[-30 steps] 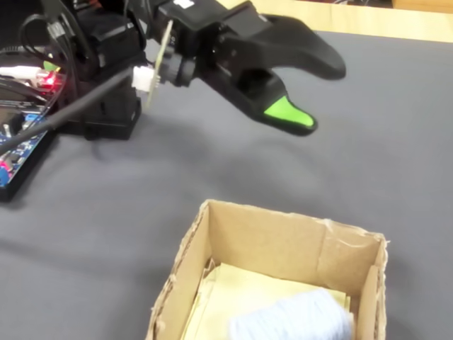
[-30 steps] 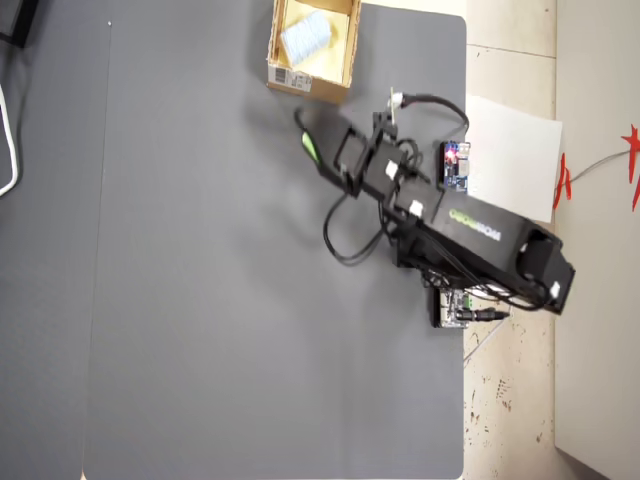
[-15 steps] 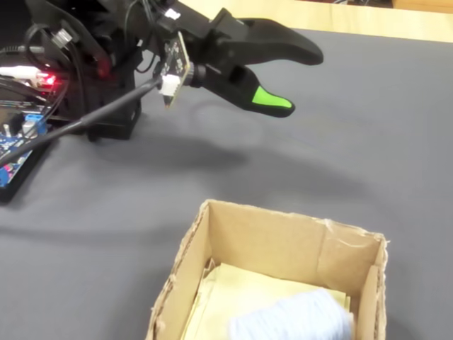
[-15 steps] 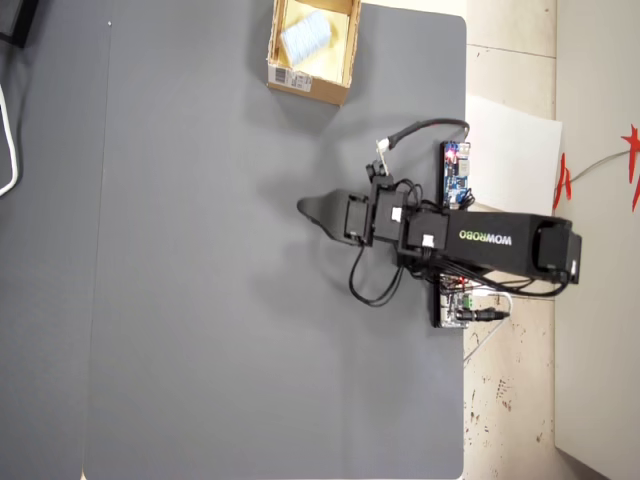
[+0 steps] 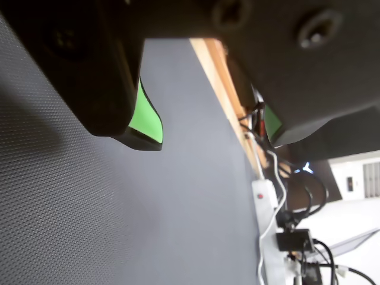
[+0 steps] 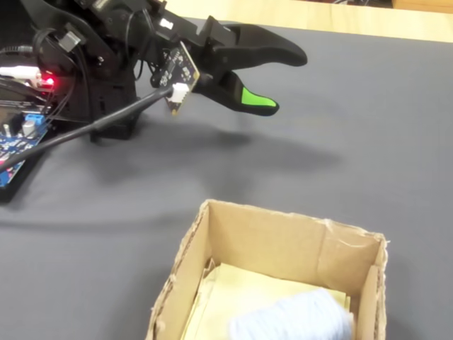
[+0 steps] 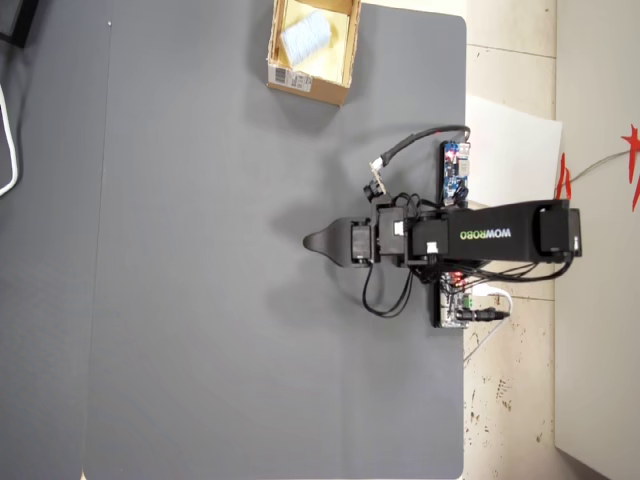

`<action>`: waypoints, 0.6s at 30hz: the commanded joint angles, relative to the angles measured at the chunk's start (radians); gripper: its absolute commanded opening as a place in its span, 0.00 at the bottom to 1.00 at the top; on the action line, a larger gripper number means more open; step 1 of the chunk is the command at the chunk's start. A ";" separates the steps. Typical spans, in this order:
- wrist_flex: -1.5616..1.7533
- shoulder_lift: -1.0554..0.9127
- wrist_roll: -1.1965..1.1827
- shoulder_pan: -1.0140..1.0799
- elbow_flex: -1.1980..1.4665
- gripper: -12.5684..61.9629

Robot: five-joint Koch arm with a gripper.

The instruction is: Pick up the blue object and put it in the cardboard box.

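Covering most of the overhead view, the grey mat (image 7: 200, 300) carries the cardboard box. The arm (image 7: 480, 235) stretches in from the mat's right edge, well away from the cardboard box (image 7: 312, 88) at the top edge. The gripper (image 6: 279, 81) hangs above the mat, jaws parted with nothing between them. The blue roll (image 6: 294, 319) lies inside the box.

one cardboard box (image 7: 310, 82) is sitting on one grey mat (image 7: 200, 300), holding one blue object (image 7: 305, 35); one gripper (image 6: 282, 79) is hovering.
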State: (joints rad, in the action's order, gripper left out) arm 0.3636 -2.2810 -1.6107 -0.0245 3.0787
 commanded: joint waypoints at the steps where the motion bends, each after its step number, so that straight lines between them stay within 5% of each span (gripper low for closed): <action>1: 0.000 -0.086 -0.009 -0.011 0.040 0.62; 18: -0.304 -0.081 -0.006 -0.008 0.040 0.62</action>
State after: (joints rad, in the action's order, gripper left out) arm 0.0798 -2.2810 -1.6122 -0.0322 3.0787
